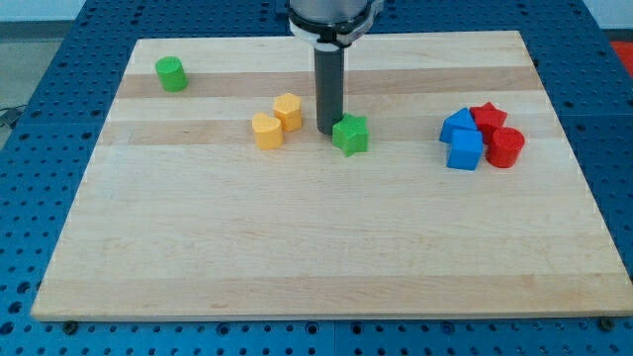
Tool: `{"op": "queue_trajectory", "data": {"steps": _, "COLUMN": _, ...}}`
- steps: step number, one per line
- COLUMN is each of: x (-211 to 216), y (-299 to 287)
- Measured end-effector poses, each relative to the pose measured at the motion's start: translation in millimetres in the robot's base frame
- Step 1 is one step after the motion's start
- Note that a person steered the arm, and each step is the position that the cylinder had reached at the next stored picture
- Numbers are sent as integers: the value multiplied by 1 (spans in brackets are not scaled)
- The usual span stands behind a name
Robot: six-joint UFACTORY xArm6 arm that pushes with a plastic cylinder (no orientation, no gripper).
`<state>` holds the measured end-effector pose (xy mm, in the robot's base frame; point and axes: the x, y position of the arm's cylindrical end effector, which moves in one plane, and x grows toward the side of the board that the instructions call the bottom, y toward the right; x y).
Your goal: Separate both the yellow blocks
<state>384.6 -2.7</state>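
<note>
Two yellow blocks sit touching each other left of the board's middle: one yellow block (266, 131) lower left, the other yellow block (289, 111) upper right of it. My tip (328, 132) stands just right of them, about a block's width from the upper yellow block. It is right against the left side of a green star-shaped block (350, 134).
A green cylinder (171, 74) stands near the top left corner. At the right, two blue blocks (462, 141) and two red blocks (497, 134) form a tight cluster. The wooden board (316, 247) lies on a blue perforated table.
</note>
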Motion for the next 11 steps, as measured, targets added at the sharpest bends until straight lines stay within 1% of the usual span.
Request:
{"op": "queue_trajectory", "data": {"steps": 1, "x": 0, "y": -2}}
{"op": "queue_trajectory", "data": {"steps": 2, "x": 0, "y": -17}}
{"op": "queue_trajectory", "data": {"steps": 3, "x": 0, "y": -49}}
{"op": "queue_trajectory", "data": {"steps": 5, "x": 0, "y": -51}}
{"op": "queue_trajectory", "data": {"steps": 6, "x": 3, "y": -72}}
{"op": "queue_trajectory", "data": {"steps": 7, "x": 3, "y": -72}}
{"op": "queue_trajectory", "data": {"steps": 8, "x": -38, "y": -38}}
{"op": "queue_trajectory", "data": {"steps": 9, "x": -102, "y": -3}}
{"op": "queue_trajectory", "data": {"steps": 10, "x": -105, "y": -2}}
{"op": "queue_trajectory", "data": {"steps": 11, "x": -64, "y": -3}}
